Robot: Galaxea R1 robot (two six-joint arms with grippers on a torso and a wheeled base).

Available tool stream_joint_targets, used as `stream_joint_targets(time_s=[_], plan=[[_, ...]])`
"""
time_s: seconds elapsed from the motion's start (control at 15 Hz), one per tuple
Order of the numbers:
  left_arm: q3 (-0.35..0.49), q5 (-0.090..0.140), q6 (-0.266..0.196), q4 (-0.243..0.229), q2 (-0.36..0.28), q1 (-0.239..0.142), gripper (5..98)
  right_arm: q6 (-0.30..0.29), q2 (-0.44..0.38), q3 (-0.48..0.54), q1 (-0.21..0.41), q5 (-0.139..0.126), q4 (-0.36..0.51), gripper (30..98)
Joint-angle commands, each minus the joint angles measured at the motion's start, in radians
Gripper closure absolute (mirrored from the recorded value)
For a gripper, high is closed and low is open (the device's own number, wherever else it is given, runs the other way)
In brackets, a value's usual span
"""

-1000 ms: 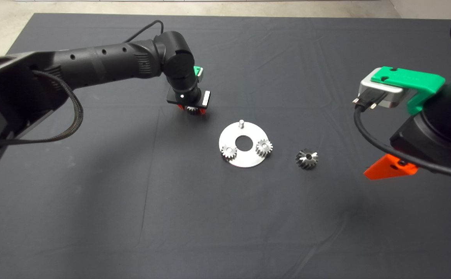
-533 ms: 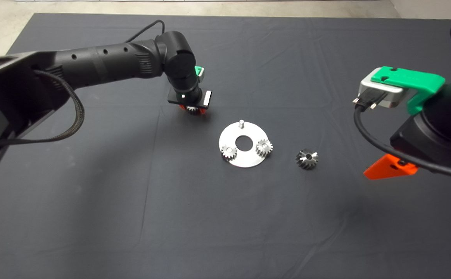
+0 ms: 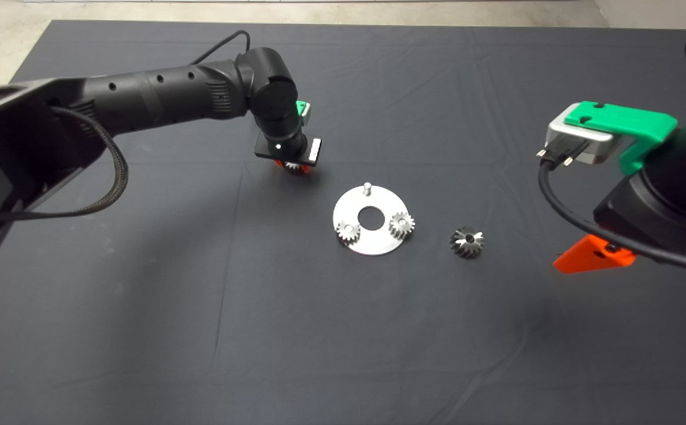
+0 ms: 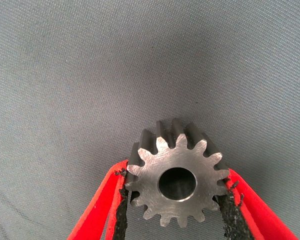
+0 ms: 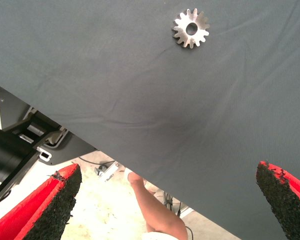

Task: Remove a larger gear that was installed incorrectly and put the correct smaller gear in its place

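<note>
My left gripper [image 3: 293, 169] is shut on a smaller gear [image 4: 177, 182], a small bright spur gear with a round hole, held between its black pads [image 4: 121, 216] just above the mat, up and left of the round silver plate [image 3: 378, 243]. The plate carries two more smaller gears [image 3: 347, 231] [image 3: 401, 224] and a bare pin [image 3: 367, 188] at its far edge. The larger gear [image 3: 467, 242] lies on the mat to the right of the plate and shows in the right wrist view [image 5: 191, 28]. My right gripper [image 5: 170, 185] is open and empty, hovering right of the larger gear.
The dark mat [image 3: 201, 324] covers the table, with pale floor beyond its far edge. In the right wrist view the mat's edge, a black frame [image 5: 20, 140] and a person's leg [image 5: 155, 205] show below the table.
My left gripper with the smaller gear has shifted slightly to the right. The right arm, the plate and the larger gear have not moved.
</note>
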Motion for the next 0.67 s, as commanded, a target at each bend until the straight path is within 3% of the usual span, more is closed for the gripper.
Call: stream_joint_targets(time_s=[0.0,0.2,0.33,0.6], plan=[[0.004,0.006,0.001,-0.003,-0.008,-0.017,63.0,0.004,-0.006,0.005,0.030,-0.013,0.032,36.2],[-0.001,0.010,0.003,-0.002,-0.008,-0.017,63.0,0.004,-0.005,0.004,0.030,0.009,0.033,36.2],[0.010,0.022,0.004,0.000,-0.014,-0.017,64.6,0.004,-0.006,0.004,0.030,0.009,0.033,36.2],[0.004,0.021,0.014,0.001,-0.013,-0.020,66.1,0.004,-0.006,0.004,0.030,0.009,0.033,36.2]])
